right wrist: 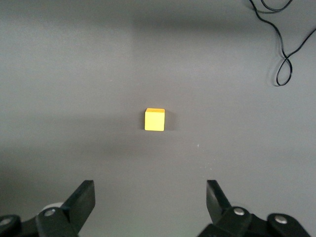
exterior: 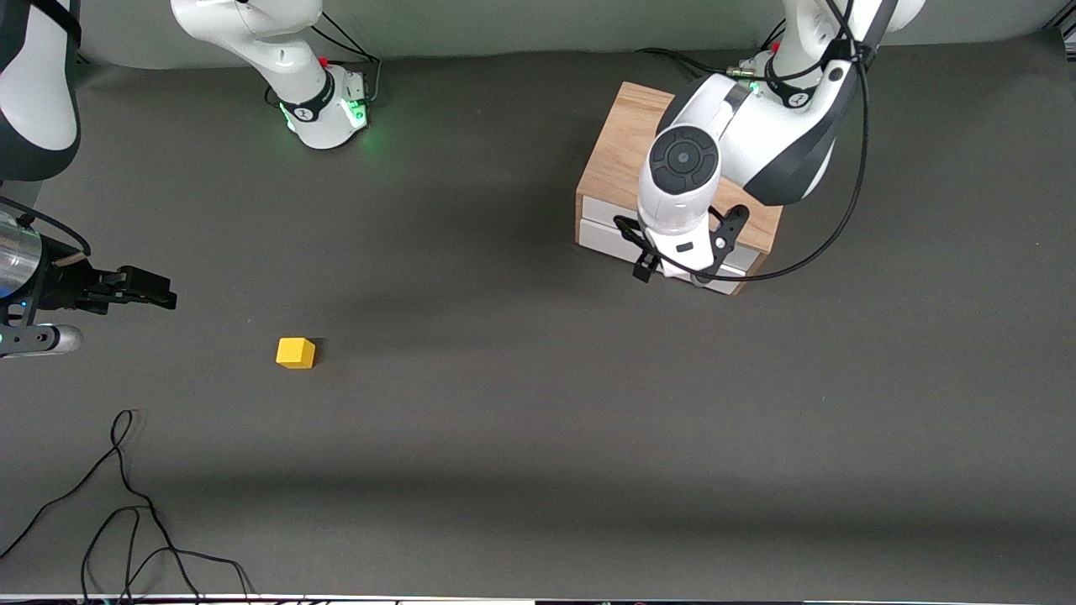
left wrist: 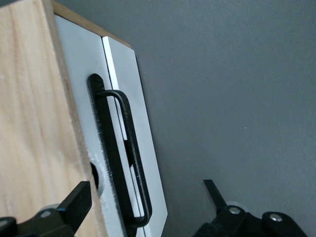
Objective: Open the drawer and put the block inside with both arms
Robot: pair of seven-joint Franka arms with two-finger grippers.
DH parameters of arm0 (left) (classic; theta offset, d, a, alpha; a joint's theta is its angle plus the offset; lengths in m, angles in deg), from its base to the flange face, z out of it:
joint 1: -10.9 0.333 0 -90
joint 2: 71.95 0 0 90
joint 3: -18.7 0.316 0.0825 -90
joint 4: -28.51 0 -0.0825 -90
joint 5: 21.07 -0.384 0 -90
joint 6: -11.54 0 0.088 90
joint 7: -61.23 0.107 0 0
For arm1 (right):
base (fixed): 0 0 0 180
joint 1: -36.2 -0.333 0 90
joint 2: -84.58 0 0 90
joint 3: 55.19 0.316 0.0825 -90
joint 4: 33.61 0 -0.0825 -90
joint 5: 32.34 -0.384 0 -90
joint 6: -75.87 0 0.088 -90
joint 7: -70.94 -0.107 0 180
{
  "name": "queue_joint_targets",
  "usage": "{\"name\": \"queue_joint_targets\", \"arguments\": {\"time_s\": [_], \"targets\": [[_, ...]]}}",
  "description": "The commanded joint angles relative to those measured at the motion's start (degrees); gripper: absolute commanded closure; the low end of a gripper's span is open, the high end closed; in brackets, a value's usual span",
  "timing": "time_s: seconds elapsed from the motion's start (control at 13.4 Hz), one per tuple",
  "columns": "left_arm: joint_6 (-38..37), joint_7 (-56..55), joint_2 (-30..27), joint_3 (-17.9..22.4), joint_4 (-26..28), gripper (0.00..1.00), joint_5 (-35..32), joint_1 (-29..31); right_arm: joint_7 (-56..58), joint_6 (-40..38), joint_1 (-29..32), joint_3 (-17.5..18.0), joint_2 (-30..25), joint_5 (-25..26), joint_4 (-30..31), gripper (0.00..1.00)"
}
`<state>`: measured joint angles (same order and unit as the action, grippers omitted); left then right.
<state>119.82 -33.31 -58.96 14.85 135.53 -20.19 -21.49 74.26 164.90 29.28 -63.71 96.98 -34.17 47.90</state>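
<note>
your loose cable (exterior: 126,504) lies nearest; block (exterior: 295,353) sits at four o'clock from the wide-open right gripper (exterior: 155,290) (untouched); left gripper (left wrist: 148,207), fingers spread, is above the drawer (left wrist: 131,123) handle (left wrist: 129,148).

A dark grey mat (exterior: 538,470) covers the table; loose black cables (exterior: 126,521) trail across its near edge.

Front view high, facing arms; wrist views close above drawer (left wrist: 128,148), block (right wrist: 154,119); front shares both.
</note>
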Motion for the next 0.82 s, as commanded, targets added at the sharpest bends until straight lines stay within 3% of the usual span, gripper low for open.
{"name": "queue_joint_targets", "arguments": {"time_s": [0.0, 0.75], "targets": [[1.84, -2.32, 0.63, 0.42, 0.91, 0.0, -0.79, -0.57, -0.52, -0.09, 0.06, -0.27, 0.08, -0.63, -0.83, 0.0], [3.85, -4.25, 5.46, 0.42, 1.0, 0.0, -0.79, -0.66, -0.16, -0.7, -0.12, -0.18, 0.25, -0.28, -0.66, 0.0]]}}
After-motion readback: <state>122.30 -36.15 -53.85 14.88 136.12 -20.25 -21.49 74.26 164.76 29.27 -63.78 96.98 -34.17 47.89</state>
